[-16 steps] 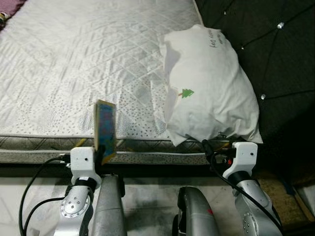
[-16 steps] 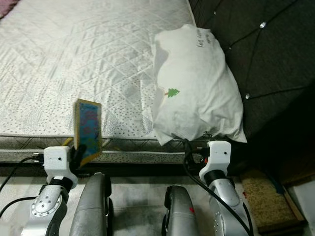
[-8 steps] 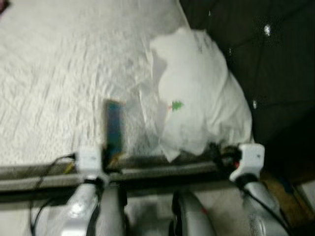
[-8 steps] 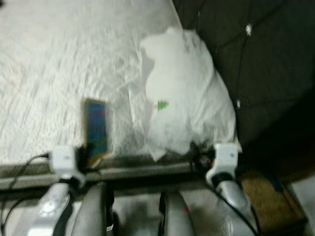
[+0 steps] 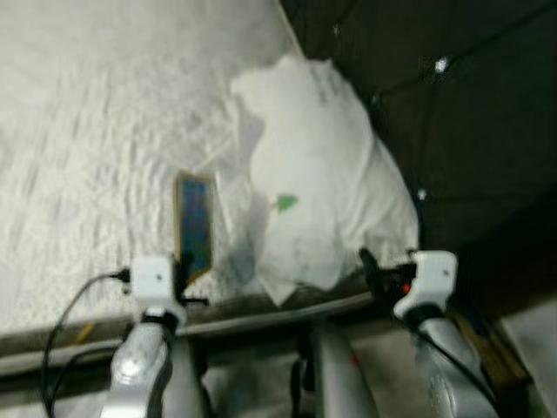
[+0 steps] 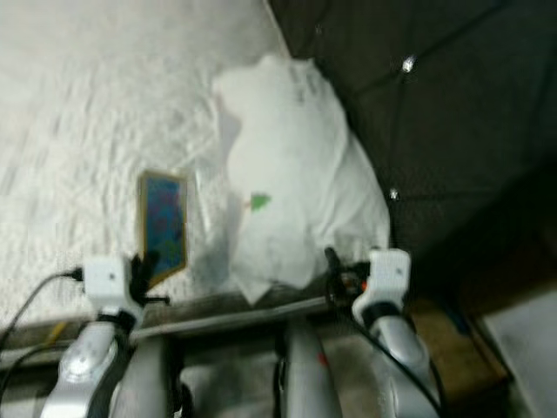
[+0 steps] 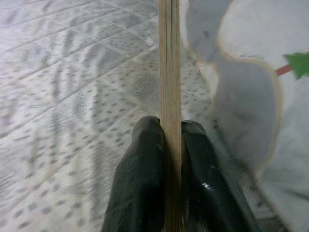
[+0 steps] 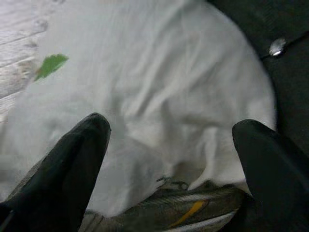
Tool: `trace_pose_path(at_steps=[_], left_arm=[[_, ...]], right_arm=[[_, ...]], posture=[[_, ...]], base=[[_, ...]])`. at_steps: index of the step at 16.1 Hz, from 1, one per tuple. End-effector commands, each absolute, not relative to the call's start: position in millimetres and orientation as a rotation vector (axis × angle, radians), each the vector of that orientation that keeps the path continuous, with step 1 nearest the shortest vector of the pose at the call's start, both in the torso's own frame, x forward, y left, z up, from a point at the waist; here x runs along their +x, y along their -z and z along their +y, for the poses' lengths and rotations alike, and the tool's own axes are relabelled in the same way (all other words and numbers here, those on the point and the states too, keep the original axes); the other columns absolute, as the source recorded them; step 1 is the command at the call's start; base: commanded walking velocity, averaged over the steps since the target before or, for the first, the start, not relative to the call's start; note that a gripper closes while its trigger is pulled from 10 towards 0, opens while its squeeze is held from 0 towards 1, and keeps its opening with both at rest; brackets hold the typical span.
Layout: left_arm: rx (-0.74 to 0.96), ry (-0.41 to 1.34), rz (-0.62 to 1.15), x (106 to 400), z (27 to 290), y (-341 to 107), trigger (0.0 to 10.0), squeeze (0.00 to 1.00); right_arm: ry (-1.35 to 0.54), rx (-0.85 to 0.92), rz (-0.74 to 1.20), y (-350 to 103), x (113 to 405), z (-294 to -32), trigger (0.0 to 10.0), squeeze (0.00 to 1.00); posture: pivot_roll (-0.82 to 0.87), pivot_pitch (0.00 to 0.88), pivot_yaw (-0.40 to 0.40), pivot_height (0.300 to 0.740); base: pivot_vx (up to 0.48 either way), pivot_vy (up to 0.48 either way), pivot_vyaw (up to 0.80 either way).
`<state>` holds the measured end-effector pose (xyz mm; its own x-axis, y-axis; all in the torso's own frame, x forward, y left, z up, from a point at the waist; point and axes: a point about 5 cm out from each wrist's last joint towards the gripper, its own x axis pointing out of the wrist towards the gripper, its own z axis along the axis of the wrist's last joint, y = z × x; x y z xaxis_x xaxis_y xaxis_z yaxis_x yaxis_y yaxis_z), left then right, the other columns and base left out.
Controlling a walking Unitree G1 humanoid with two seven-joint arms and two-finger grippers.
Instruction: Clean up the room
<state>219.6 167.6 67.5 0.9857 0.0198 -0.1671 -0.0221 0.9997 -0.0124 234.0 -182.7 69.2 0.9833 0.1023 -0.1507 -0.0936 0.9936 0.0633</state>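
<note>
A humanoid robot stands at the edge of a bed (image 5: 96, 131), its white quilted mattress filling the upper left of the head camera's blurred frame. The left gripper (image 7: 166, 145), at the lower left of that frame, is clenched on a thin book (image 5: 194, 225) with a yellow border and a blue cover, holding it upright on its edge above the mattress near the bed's front edge; the wrist camera looks straight along the book's spine, both black fingers (image 7: 142, 159) pressed flat against its sides. Just to the right of the book, in the centre of the frame, lies a white pillow (image 5: 318, 192) printed with a small green tree (image 5: 284, 204), its far end toward the dark tufted headboard (image 5: 452, 104) that takes up the upper right. The right gripper (image 8: 171, 145), at the lower right of the frame by the pillow's near corner, is released, its two fingers spread wide apart and pointing at the pillow's white fabric without visibly touching it; a strip of the bed's dark patterned side band (image 8: 193, 210) shows beneath the pillow between the fingers. A black cable (image 5: 65, 318) loops from the left wrist, and pale floor (image 5: 531, 335) shows at the lower right corner.
</note>
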Motion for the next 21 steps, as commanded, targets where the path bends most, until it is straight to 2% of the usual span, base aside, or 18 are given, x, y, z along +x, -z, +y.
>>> trace_pose_path(at_steps=[1, 14, 16, 21], left_arm=[[-0.012, -0.035, 0.149, 219.5, 170.1, -71.4, 10.0, 0.00], [-0.012, -0.035, 0.149, 219.5, 170.1, -71.4, 10.0, 0.00], [-0.143, -0.163, 0.200, 254.2, 186.0, -66.1, 10.0, 0.00], [-0.163, -0.172, 0.211, 257.9, 184.7, -63.9, 10.0, 0.00]], right_arm=[[-0.090, 0.052, 0.161, -68.3, 232.8, -185.5, 10.0, 0.00], [-0.090, 0.052, 0.161, -68.3, 232.8, -185.5, 10.0, 0.00], [-0.112, 0.006, 0.151, -72.9, 233.1, -187.2, 10.0, 0.00], [-0.129, -0.008, 0.146, -73.6, 233.2, -184.3, 10.0, 0.00]], posture=[[-0.03, 0.177, -0.048, 0.622], [-0.03, 0.177, -0.048, 0.622], [-0.07, 0.189, -0.061, 0.622], [-0.07, 0.191, -0.060, 0.622]], base=[[0.000, 0.000, 0.00], [0.000, 0.000, 0.00], [0.000, 0.000, 0.00], [0.000, 0.000, 0.64]])
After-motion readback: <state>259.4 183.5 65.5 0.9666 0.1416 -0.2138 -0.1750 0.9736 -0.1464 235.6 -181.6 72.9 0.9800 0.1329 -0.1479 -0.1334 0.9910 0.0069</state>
